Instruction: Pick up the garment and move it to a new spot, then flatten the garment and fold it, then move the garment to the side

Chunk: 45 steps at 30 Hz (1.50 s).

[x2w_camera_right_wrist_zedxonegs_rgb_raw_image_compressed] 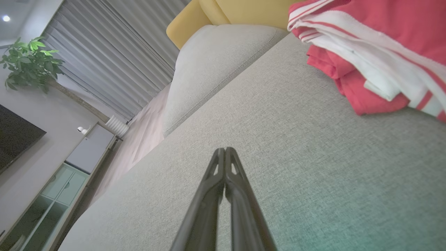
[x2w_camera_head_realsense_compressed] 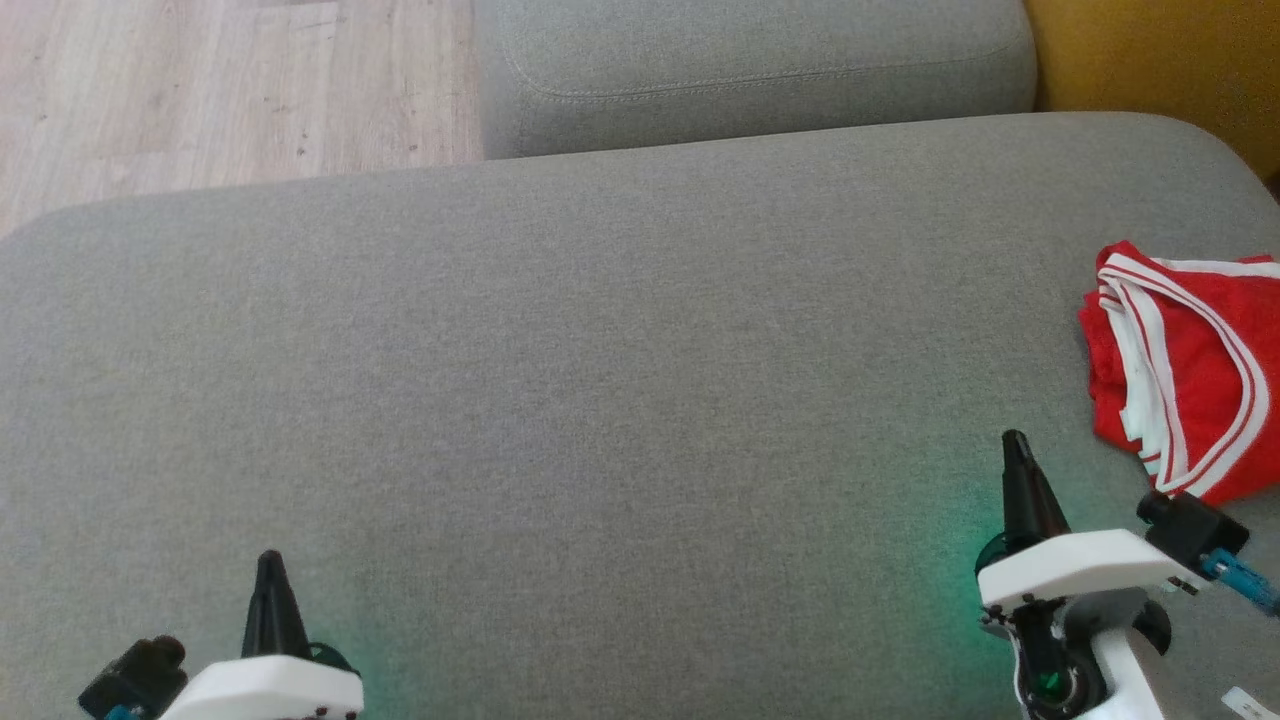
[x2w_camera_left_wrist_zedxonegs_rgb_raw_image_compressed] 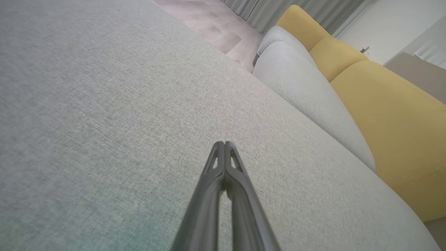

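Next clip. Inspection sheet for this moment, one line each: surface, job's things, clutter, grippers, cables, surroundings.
Surface: grey woven-fabric sofa seat, smooth.
Job's things: red garment with white striped trim, lying in a folded heap at the seat's right edge, partly cut off by the frame.
Clutter: one small white scrap at the lower right, too small to identify.
Grippers: left gripper shut, empty, over the seat; right gripper shut, empty, near the garment but apart from it.
Cables: short blue lead at the right wrist camera.
Surroundings: second grey cushion, mustard-yellow upholstery, pale wooden floor, green leafy plant, grey curtains.
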Tool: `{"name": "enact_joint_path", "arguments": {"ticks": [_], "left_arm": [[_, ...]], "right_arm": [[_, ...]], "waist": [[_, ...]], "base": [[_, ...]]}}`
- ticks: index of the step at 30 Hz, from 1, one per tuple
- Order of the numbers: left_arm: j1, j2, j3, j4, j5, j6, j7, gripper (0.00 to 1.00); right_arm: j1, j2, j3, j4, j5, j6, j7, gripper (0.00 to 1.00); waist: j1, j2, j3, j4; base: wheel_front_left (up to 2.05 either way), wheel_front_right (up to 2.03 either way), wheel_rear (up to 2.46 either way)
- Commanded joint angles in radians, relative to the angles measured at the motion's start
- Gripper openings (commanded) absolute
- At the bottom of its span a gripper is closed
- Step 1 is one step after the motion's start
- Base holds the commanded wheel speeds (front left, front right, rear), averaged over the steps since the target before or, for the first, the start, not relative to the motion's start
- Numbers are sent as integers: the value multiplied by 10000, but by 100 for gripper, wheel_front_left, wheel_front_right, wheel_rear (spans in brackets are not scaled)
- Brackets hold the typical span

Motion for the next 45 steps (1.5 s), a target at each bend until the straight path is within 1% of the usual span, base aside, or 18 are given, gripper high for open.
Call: {"name": "enact_joint_path", "arguments": {"ticks": [1, 45], "left_arm": [[-466, 29, 217, -387, -279, -69, 53, 0], [-829, 42, 627, -1052, -5107, -408, 1293, 0]], "right_arm": [[-244, -20, -40, -418, 298, -4, 101, 0], [24, -27, -922, -1578, 5150, -7, 1348, 0]], "waist": [[0, -1, -4, 7], [-1, -1, -142, 223]], "base": [[0, 0, 0], [0, 0, 0]]}}
